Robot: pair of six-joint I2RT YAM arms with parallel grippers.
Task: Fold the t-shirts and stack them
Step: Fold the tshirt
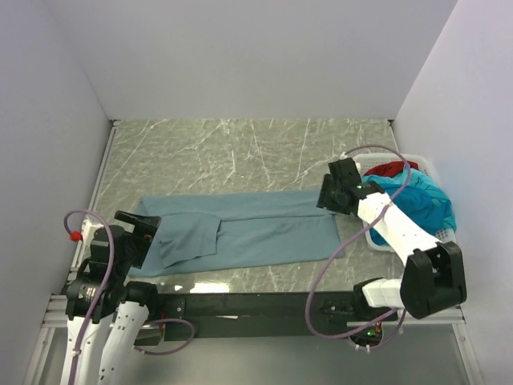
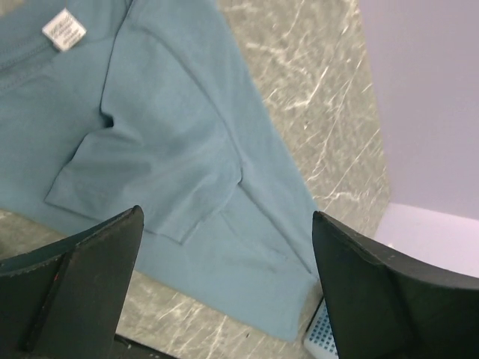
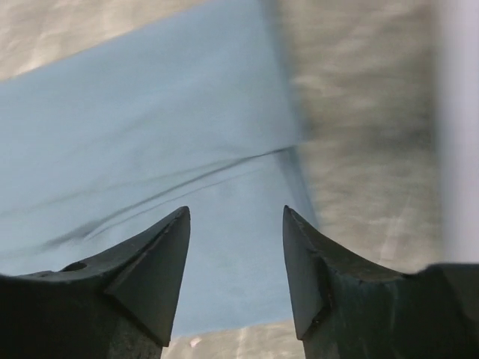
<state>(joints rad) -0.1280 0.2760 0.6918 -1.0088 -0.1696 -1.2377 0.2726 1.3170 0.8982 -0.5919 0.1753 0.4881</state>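
The left gripper [image 2: 227,217] hung wide open and empty over the sleeve end of the soft grey-blue t-shirt [image 1: 256,228], folded into a long flat band on the marbled table [image 1: 240,148]. The right gripper [image 3: 236,213], jaws parted on nothing, hovered at the band's blurred right edge. A turquoise t-shirt [image 1: 421,200] and a red t-shirt [image 1: 390,168] lay heaped in the basket [image 1: 423,164], half hidden by the arm.

Grey-green marbled table [image 1: 240,144], grey-blue t-shirt [image 1: 264,228] flat across it, white basket [image 1: 446,231] at its right edge

A: any text readable?
B: just a white neck tag [image 2: 63,28] on the grey-blue t-shirt [image 2: 172,127], left end, print too small to make out
A: anything else?
B: nothing legible
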